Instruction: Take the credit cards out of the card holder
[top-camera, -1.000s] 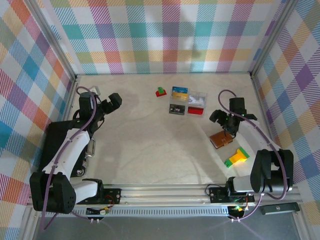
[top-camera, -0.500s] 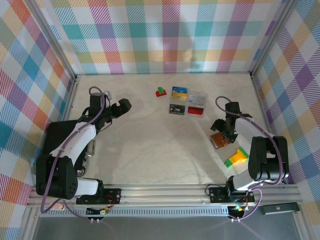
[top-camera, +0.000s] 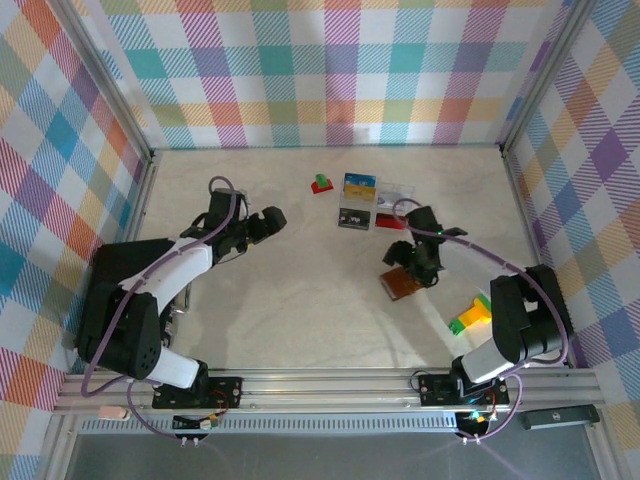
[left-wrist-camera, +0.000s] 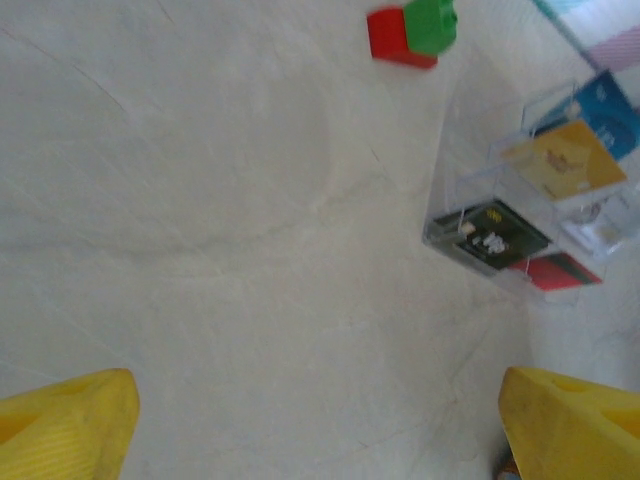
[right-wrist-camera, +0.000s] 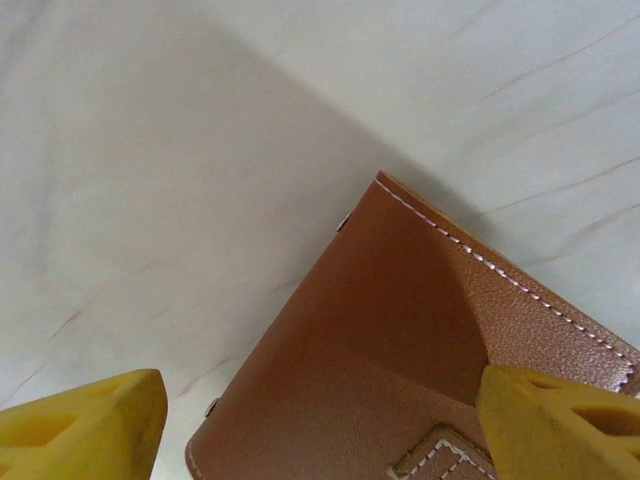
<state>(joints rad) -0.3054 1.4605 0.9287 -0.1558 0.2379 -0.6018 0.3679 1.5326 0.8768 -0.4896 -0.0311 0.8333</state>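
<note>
Your right gripper (right-wrist-camera: 318, 405) stood wide open low over the card holder (right-wrist-camera: 400, 340), gripping nothing; you couldn't tell from the wrist view whether it touched the leather. The holder lay closed on the table (top-camera: 300, 300), right of centre, its inside hidden and its near end cut off. Your left gripper (left-wrist-camera: 320, 420) hung wide open and empty over bare table, near the clear box (left-wrist-camera: 500, 190).

I see a pale, faintly veined tabletop (top-camera: 300, 310) beneath the left gripper (top-camera: 273, 217) and right gripper (top-camera: 399, 266), pastel plaid walls (top-camera: 330, 70) beyond and either side of them, lit evenly, I think.
</note>
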